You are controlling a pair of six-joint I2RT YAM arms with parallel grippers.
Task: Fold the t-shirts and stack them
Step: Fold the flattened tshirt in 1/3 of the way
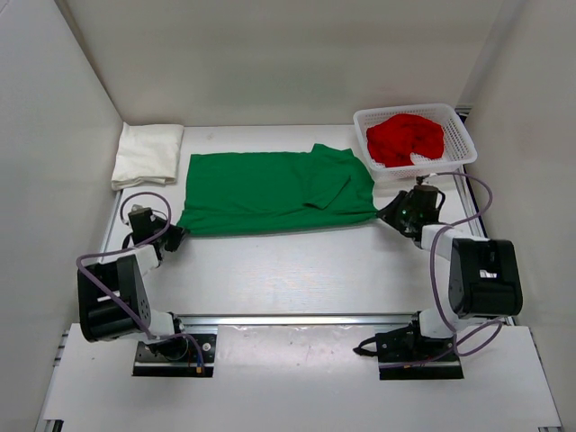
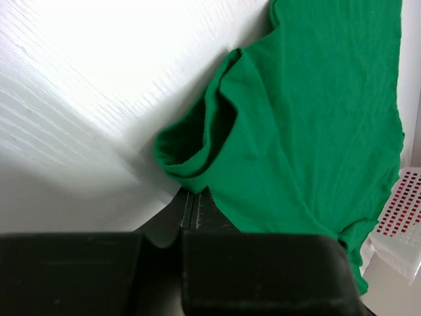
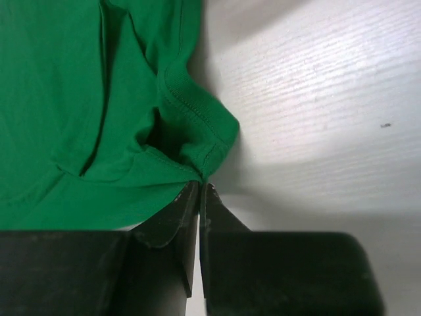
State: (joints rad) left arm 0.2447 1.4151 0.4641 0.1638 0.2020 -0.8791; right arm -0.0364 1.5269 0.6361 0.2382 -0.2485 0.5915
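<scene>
Closest to us in the left wrist view, the left pincer (image 2: 195,197) has its two dark fingers pressed together. The hem of the green shirt (image 2: 309,131) is bunched into their tips, so we read it as closed on that edge of the cloth. A loose fold of fabric stands up just beyond the tips, and the rest of the shirt runs away from them up and to the right across the pale tabletop (image 2: 79,99). A corner of the white mesh basket (image 2: 401,217) shows at the far end of the shirt.

Our right wrist view matches this. The right pincer (image 3: 199,187) is closed, with only a thin slit between the fingers. A stitched corner of the green shirt (image 3: 79,99) puckers into the tips, and the cloth spreads away to the left of them.

From above, we see the green shirt (image 1: 270,193) lying flat on the tabletop (image 1: 297,270), stretched between the left pincer (image 1: 175,236) and the right pincer (image 1: 385,212), each at a near corner. One sleeve lies folded over the body at the right pincer's end.

Beyond the left pincer, near the far left corner, the cream shirt (image 1: 147,155) rests as a neat folded square just beside the green one. Beyond the right pincer stands the basket (image 1: 463,144), with the red shirt (image 1: 405,137) crumpled inside it.
</scene>
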